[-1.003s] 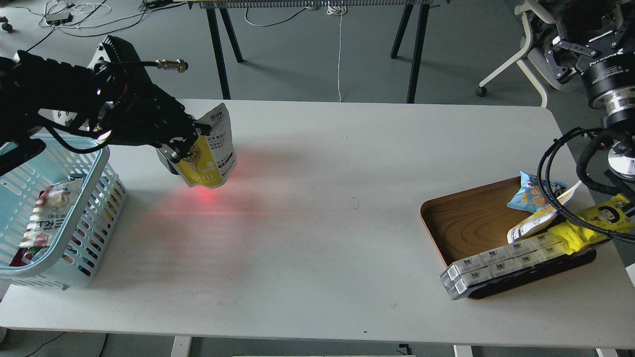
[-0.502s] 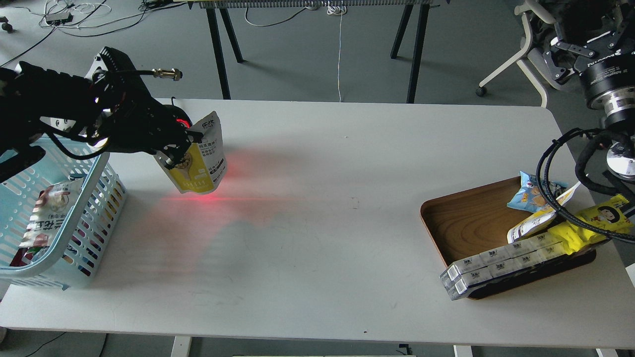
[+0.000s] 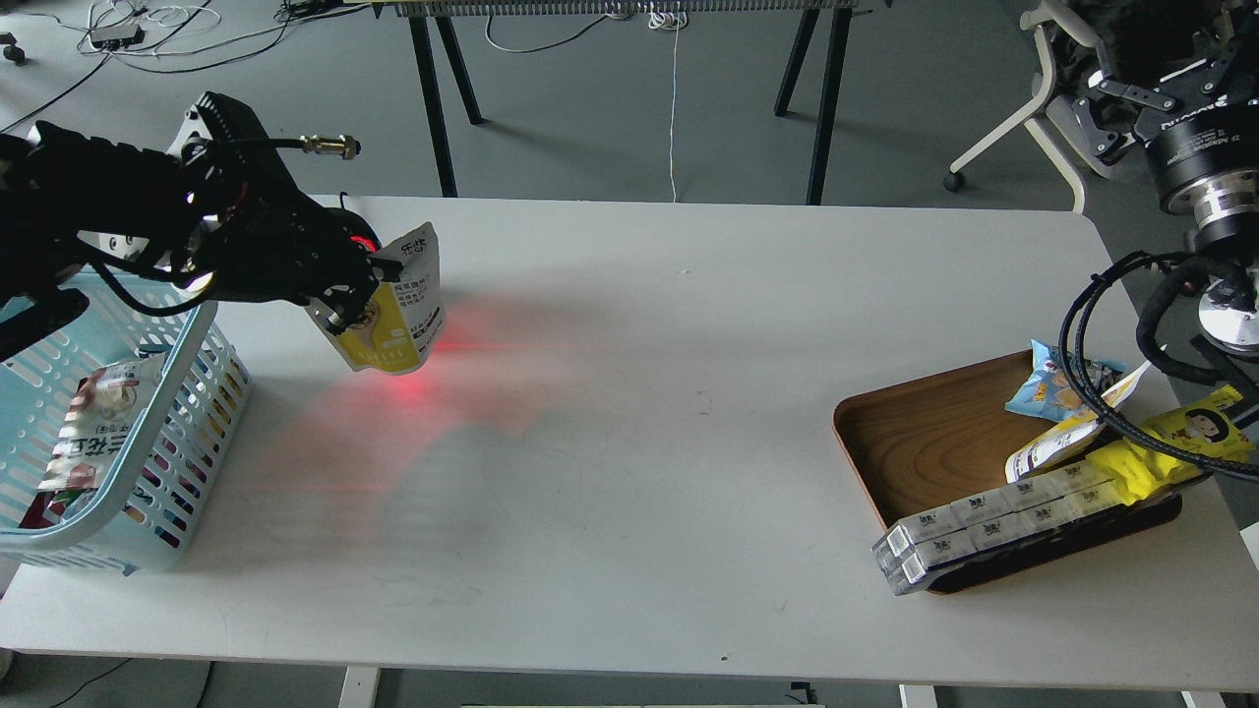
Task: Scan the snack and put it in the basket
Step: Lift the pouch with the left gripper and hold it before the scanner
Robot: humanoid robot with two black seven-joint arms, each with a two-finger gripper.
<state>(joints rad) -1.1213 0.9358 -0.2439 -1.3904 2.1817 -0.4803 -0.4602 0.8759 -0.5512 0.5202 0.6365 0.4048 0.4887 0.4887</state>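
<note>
The snack (image 3: pixel 401 320), a small yellow-and-white pouch with black print, hangs tilted above the table's left rear, lit by red light. My left gripper (image 3: pixel 359 295) is shut on the pouch's left edge and holds it clear of the table. The light blue slotted basket (image 3: pixel 202 339) stands at the table's left edge, just left of and below the pouch. My right gripper (image 3: pixel 1116 103) is high at the top right, dark and hard to read.
A red glow (image 3: pixel 408 391) lies on the table under the pouch. The basket holds a red-and-white packet (image 3: pixel 93 423). A brown wooden tray (image 3: pixel 856 442) at the right holds a blue snack bag (image 3: pixel 1048 388), a long yellow packet (image 3: pixel 1185 438) and white boxes (image 3: pixel 984 526).
My left gripper has carried the pouch a little left, toward the basket, over the last second. The red glow on the table shifted with it. The right arm barely moved.
</note>
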